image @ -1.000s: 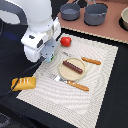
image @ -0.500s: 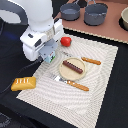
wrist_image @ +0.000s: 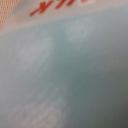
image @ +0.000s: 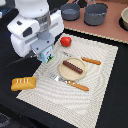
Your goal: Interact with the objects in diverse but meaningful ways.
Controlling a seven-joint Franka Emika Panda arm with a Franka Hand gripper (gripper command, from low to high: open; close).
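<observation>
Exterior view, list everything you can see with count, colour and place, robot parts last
tomato: one, red, on the mat beside the gripper.
carton: one, pale blue, at the gripper, partly hidden.
bread: one, yellow-orange, partly on the mat, toward the exterior view's left.
sausage: one, dark brown, on the plate.
plate: one, tan, mid-mat.
cutlery: two orange-handled pieces, flanking the plate.
mat: one, pale striped, on the dark table.
pots: two, grey, on the far side.
gripper: one, white arm; jaws hidden, at the carton.
</observation>
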